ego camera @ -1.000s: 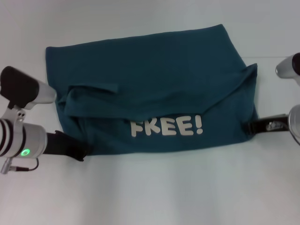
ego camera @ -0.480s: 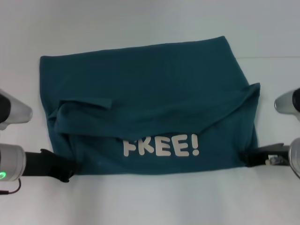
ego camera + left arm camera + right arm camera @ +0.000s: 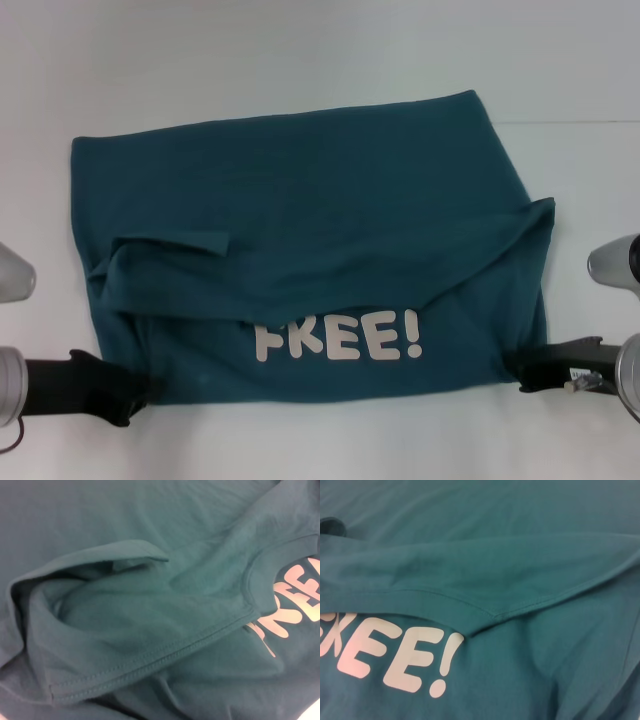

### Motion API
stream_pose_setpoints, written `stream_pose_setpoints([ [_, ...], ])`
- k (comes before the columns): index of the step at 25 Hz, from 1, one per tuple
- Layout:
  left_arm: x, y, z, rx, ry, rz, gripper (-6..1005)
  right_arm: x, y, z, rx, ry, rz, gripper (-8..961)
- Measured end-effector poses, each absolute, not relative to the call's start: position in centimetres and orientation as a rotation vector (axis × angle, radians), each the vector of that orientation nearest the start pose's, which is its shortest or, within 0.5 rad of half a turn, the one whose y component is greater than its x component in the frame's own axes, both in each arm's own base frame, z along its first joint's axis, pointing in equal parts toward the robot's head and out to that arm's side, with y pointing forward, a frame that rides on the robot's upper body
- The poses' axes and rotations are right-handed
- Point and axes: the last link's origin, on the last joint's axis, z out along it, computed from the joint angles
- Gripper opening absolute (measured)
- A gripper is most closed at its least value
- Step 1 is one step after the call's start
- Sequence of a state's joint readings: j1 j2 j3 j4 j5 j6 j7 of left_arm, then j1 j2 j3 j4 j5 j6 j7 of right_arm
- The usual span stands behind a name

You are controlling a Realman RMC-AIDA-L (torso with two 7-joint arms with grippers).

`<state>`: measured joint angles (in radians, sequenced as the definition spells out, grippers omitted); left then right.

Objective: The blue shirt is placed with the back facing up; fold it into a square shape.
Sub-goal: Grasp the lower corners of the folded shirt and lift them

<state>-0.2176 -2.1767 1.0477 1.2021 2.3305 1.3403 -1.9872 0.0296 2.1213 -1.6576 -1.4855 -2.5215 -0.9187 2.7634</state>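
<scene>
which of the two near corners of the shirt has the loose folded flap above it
The near corner by the left gripper. On the blue shirt, a small flap sticks out above it; the corner by the right gripper has only a long diagonal fold.

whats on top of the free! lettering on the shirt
A folded layer of the blue shirt lies over the upper edge of the FREE! lettering, clipping the letter tops. Anything deeper under it is hidden.

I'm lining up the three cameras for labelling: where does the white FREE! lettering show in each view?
Head view: the FREE! lettering lies low on the blue shirt, near its front edge.
Left wrist view: only part shows, cut by the edge.
Right wrist view: it runs off one side.
Shared landmark: the stitched hem overlapping the letters.
</scene>
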Motion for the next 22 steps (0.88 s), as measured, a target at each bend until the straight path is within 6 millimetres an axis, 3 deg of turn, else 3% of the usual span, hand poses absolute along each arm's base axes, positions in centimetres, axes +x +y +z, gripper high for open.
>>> stream_pose_setpoints([
  [13,-30.7,27.0,1.2,-2.527,-1.069,-0.052,20,25.9,26.8,-2.8,-2.183,1.216,0.038,35],
  [22,-30.6,26.3,2.1,-2.529,-1.058,-0.053,20,25.8,23.9,-1.7,-2.104,1.227,0.065,35],
])
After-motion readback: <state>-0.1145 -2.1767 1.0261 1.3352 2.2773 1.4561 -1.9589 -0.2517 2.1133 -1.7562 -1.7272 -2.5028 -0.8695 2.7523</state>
